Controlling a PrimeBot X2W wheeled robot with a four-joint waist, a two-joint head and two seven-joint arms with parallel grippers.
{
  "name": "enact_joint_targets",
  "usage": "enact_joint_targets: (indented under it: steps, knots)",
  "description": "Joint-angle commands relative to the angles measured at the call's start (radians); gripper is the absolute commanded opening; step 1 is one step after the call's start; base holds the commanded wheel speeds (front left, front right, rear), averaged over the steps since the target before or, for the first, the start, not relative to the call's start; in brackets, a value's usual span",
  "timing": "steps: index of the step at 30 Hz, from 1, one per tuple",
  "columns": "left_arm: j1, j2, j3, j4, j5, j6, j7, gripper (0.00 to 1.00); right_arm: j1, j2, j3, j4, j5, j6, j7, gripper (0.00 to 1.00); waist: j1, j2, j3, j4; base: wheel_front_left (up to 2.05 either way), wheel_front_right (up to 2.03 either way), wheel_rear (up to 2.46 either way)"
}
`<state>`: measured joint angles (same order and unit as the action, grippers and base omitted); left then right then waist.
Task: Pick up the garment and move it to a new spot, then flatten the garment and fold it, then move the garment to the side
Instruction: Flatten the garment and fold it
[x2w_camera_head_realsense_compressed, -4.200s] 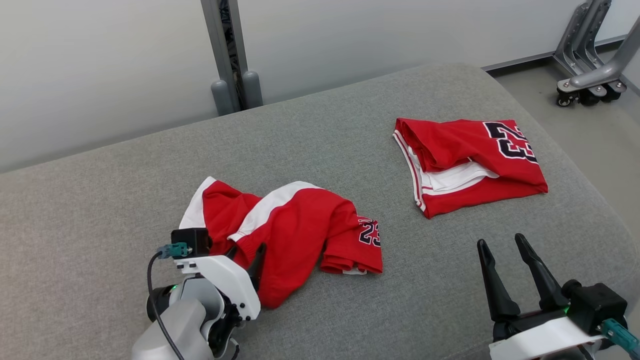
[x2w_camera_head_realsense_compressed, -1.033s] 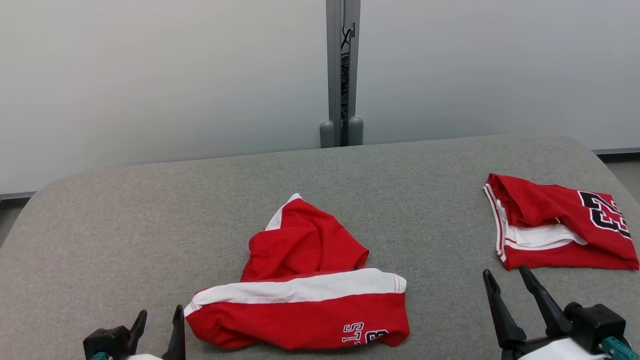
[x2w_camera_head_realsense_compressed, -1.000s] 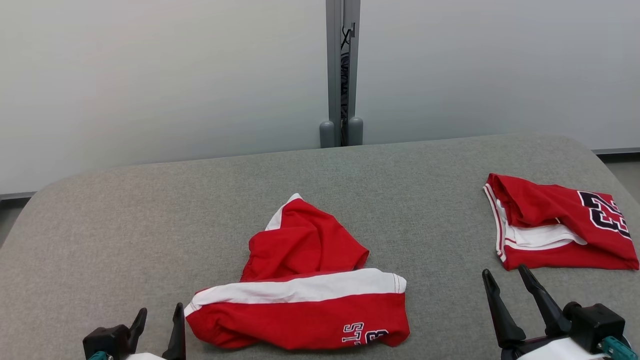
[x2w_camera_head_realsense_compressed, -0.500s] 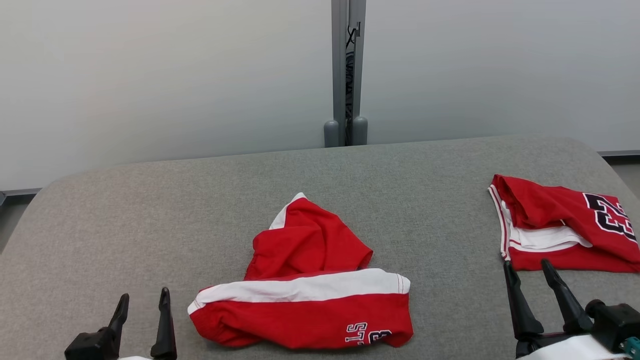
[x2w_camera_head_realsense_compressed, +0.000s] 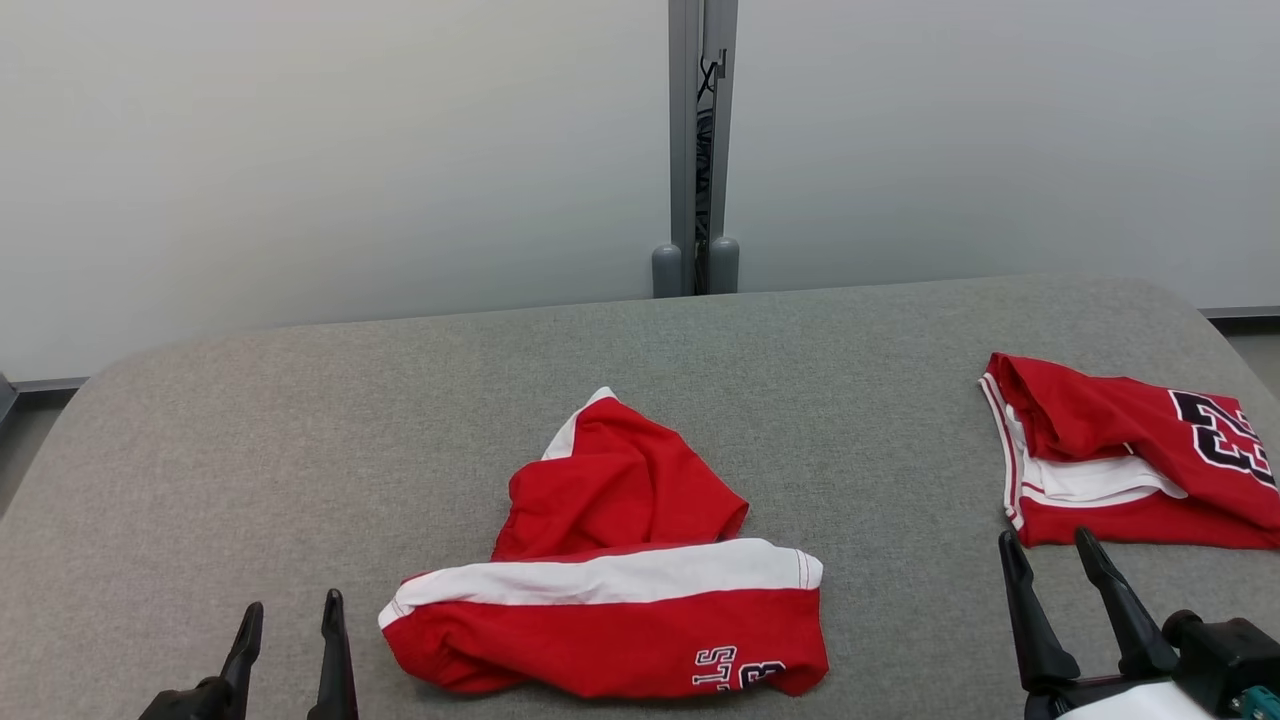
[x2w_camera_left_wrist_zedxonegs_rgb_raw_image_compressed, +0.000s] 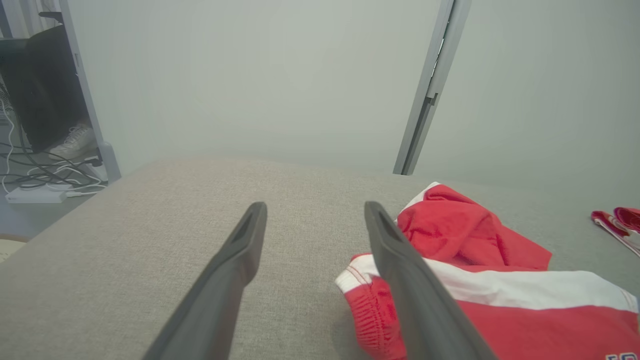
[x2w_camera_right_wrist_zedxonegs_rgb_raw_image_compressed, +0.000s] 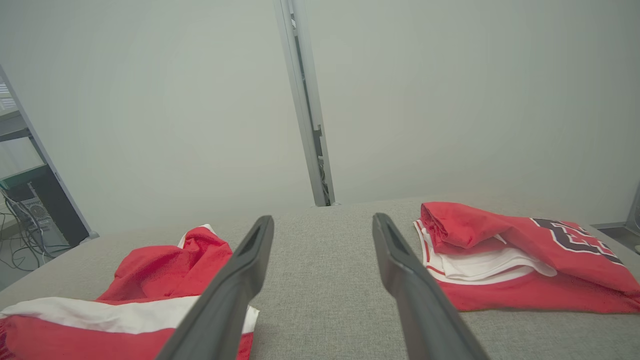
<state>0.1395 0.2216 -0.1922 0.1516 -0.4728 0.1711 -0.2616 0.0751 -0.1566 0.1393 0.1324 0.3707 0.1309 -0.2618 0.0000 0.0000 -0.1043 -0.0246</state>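
Note:
The garment (x2w_camera_head_realsense_compressed: 620, 560) is a pair of red shorts with a white band and dark lettering. It lies crumpled in the middle of the grey padded surface (x2w_camera_head_realsense_compressed: 300, 420), with one leg bunched up behind the band. My left gripper (x2w_camera_head_realsense_compressed: 293, 605) stands open just left of its waistband, not touching it. In the left wrist view the garment (x2w_camera_left_wrist_zedxonegs_rgb_raw_image_compressed: 475, 250) lies to the right of the open left gripper (x2w_camera_left_wrist_zedxonegs_rgb_raw_image_compressed: 315, 206). My right gripper (x2w_camera_head_realsense_compressed: 1045, 540) is open at the lower right, well clear of the garment (x2w_camera_right_wrist_zedxonegs_rgb_raw_image_compressed: 150, 280), with the right gripper (x2w_camera_right_wrist_zedxonegs_rgb_raw_image_compressed: 322, 217) over bare fabric.
A second red garment (x2w_camera_head_realsense_compressed: 1120, 450) with a dark number lies folded at the right edge, just beyond my right gripper, and appears as the folded garment (x2w_camera_right_wrist_zedxonegs_rgb_raw_image_compressed: 500, 245). A grey post (x2w_camera_head_realsense_compressed: 703, 150) stands against the pale wall behind. Cables and a dark cabinet (x2w_camera_left_wrist_zedxonegs_rgb_raw_image_compressed: 45, 100) sit off the left end.
Since four seconds ago the head view has turned and the garment lies in a new shape, white band across the front. My left gripper has drawn back from it; both stay open.

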Motion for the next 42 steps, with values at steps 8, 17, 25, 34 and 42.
enact_joint_targets:
  steps: [8, 17, 25, 34, 42]
  knots:
    - [-0.017, -0.029, 0.021, 0.038, 0.010, -0.051, -0.004, 1.00, -0.015, -0.015, 0.058, 0.046, 0.027, 0.000, -0.005, 1.00, 0.0000, 0.0000, 0.010, 0.013, 0.00, 0.00, 0.00]
    - [-0.072, -0.030, -0.004, 0.107, -0.032, -0.119, 0.018, 1.00, -0.132, -0.041, 0.210, 0.211, 0.115, 0.000, 0.010, 1.00, 0.0000, 0.0000, 0.050, 0.051, 0.00, 0.00, 0.00]
    - [-0.130, -0.026, -0.036, 0.131, -0.042, -0.153, 0.059, 1.00, -0.253, -0.030, 0.331, 0.365, 0.330, 0.000, 0.057, 1.00, 0.0000, 0.0000, 0.079, 0.086, 0.00, 0.00, 0.00]
    - [-0.174, -0.025, -0.070, 0.162, -0.038, -0.164, 0.110, 1.00, -0.348, -0.033, 0.426, 0.481, 0.531, 0.000, 0.095, 1.00, 0.0000, 0.0000, 0.101, 0.097, 0.00, 0.00, 0.00]
    - [-0.192, -0.029, -0.090, 0.185, -0.056, -0.182, 0.143, 1.00, -0.393, -0.045, 0.506, 0.522, 0.617, 0.000, 0.074, 1.00, 0.0000, 0.0000, 0.115, 0.097, 0.00, 0.00, 0.00]
